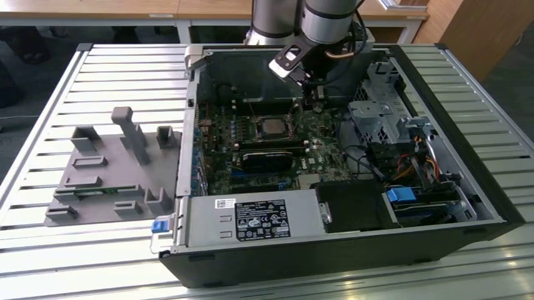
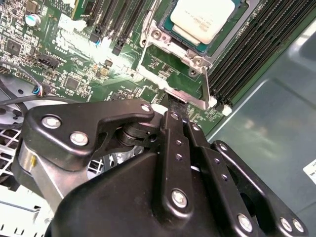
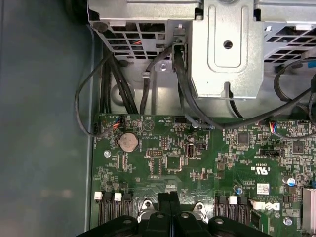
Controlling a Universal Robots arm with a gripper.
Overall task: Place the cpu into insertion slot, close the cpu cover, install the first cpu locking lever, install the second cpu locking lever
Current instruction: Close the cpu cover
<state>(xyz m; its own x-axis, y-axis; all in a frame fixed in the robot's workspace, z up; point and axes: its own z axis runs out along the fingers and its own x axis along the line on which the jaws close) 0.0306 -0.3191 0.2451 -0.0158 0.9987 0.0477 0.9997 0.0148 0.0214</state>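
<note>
Second wrist view: the cpu (image 2: 202, 19) lies flat, silvery top up, a short way ahead of the claw (image 2: 174, 106), with the grey frame of the cover (image 2: 170, 47) lying around it. The claw is clenched: in the first wrist view its two black fingers (image 3: 162, 207) press together with nothing seen between them. Their tip sits at the frame's near tab, though I cannot tell if it touches. A thin lever (image 2: 206, 84) runs just beside the tip. In the exterior view the cpu sits in the slot (image 1: 255, 127), just off the claw toward the exterior view's left. The green board (image 3: 207, 158) spreads under the claw on all sides, with a coin cell (image 3: 129, 141) on it, and long black memory slots (image 2: 256, 54) run past the cover's far side. Beyond the claw stand a metal drive cage (image 3: 227, 49) and black cables (image 3: 113, 84). Well apart from the claw, outside the case (image 1: 467, 144), a grey fixture (image 1: 109, 169) lies on the slatted table (image 1: 125, 62).
</note>
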